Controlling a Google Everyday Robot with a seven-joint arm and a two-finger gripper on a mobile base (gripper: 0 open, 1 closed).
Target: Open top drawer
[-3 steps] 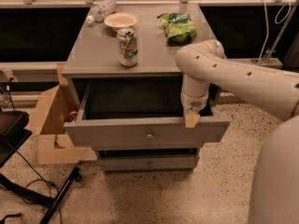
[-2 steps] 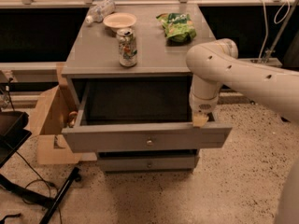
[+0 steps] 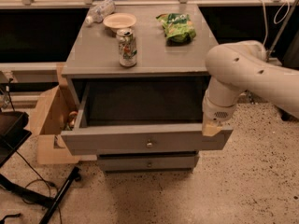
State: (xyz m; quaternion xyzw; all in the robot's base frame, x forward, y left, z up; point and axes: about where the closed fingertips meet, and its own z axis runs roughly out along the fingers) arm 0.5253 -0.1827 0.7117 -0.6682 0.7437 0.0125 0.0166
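The top drawer (image 3: 117, 141) is pulled far out of the grey cabinet. Its wide flat front carries a small brass knob (image 3: 149, 144), and its deep box looks dark and empty. A narrower lower drawer (image 3: 148, 163) with a similar knob sits shut beneath it. My gripper (image 3: 211, 129) hangs from the white arm at the right end of the drawer front, by its top corner. Only a tan fingertip (image 3: 210, 130) shows below the wrist.
On the cabinet top (image 3: 93, 55) stand a drink can (image 3: 127, 47), a small bowl (image 3: 119, 20), a plastic bottle (image 3: 99, 11) and a green snack bag (image 3: 176, 27). An open cardboard box (image 3: 51, 120) sits at the cabinet's left. A black stand (image 3: 9, 129) and cables lie at far left.
My arm has shifted right and slightly forward, from the middle-right of the drawer front to its right corner. The drawer stays pulled out.
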